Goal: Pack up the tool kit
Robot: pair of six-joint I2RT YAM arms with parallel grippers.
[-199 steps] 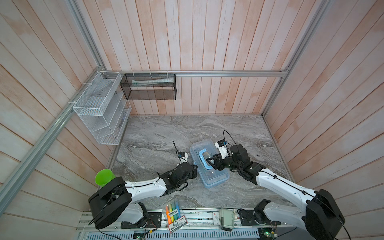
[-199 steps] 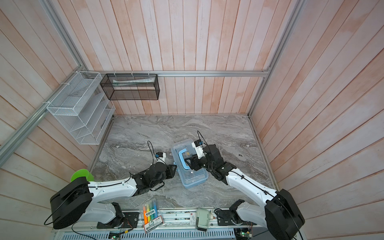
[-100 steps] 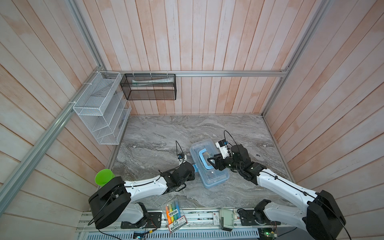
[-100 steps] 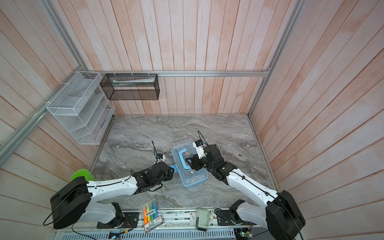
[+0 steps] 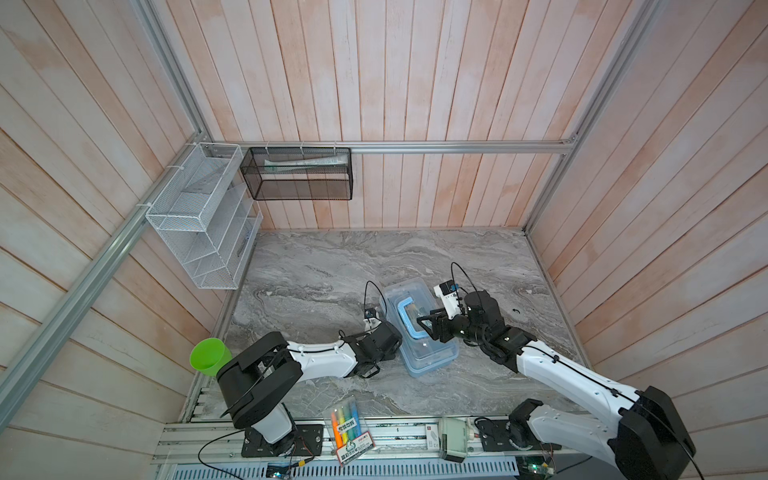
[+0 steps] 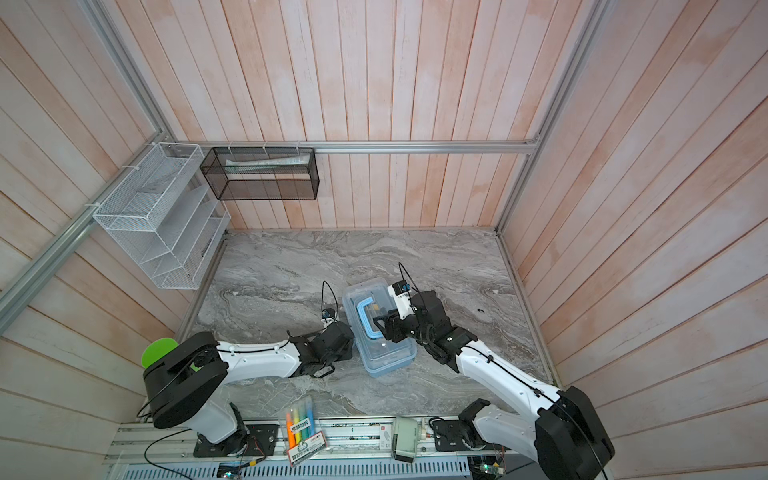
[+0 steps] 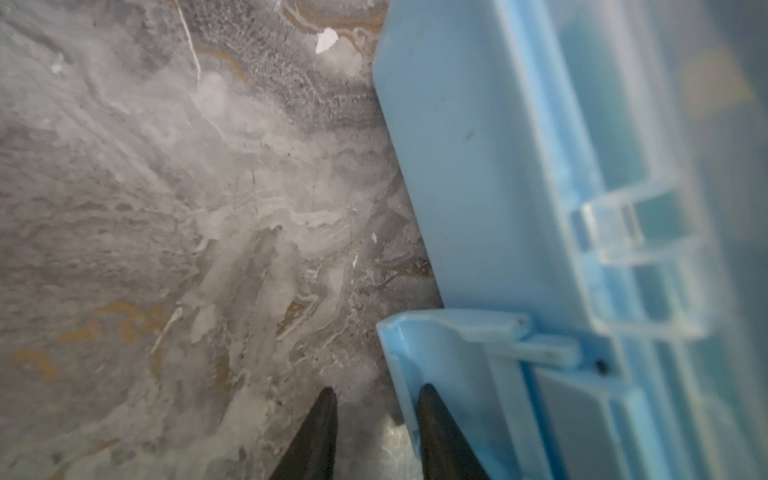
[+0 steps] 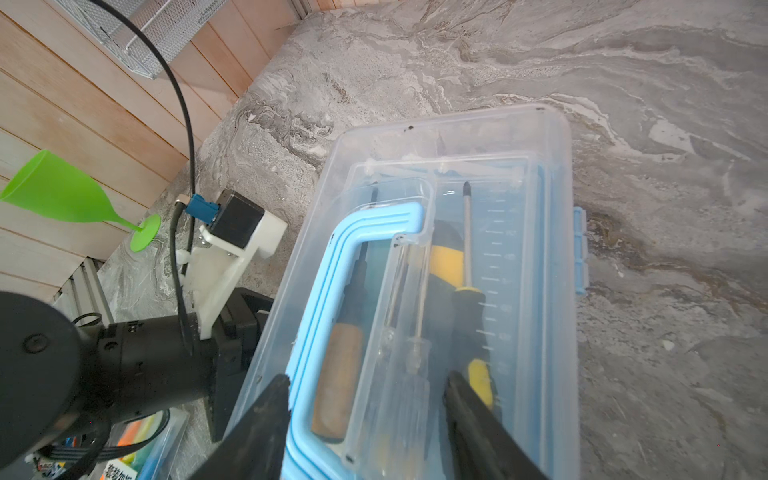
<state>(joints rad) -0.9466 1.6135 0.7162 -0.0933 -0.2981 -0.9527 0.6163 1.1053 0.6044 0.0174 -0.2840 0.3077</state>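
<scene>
Left wrist view: we saw the left gripper [image 7: 376, 415] low over the marble table [image 7: 166, 208], hard by the long side of the tool kit [image 7: 478, 187].
Left gripper: its two dark fingertips stood a little apart, clamping nothing; one lay over bare table, the other against the blue latch [image 7: 440, 353], whose edge sat between them.
Latch: it stuck out from the case wall; we could not tell whether it was fastened.
Right gripper [image 8: 365, 395]: in the right wrist view we found it over the clear lid [image 8: 519, 208] with its fingers spread wide, holding nothing; one fingertip was just outside the blue handle [image 8: 328, 299], the other over the yellow-and-black screwdriver [image 8: 473, 324].
Tool kit: in both top views the case [image 5: 432, 357] [image 6: 388, 357] lay on the table between the two arms, near the front middle, turned at a slant, its lid down on the box.
Tools inside: through the lid we made out the yellow-and-black screwdriver, an orange-brown handle [image 8: 340, 374] under the blue handle, and a thicker yellow grip [image 8: 446, 259]; the rest was too blurred to name.
Elsewhere: a green cup [image 5: 210, 358] stood by the left arm's base, and a pack of highlighters [image 5: 347, 419] lay at the front edge, well apart from the case.
</scene>
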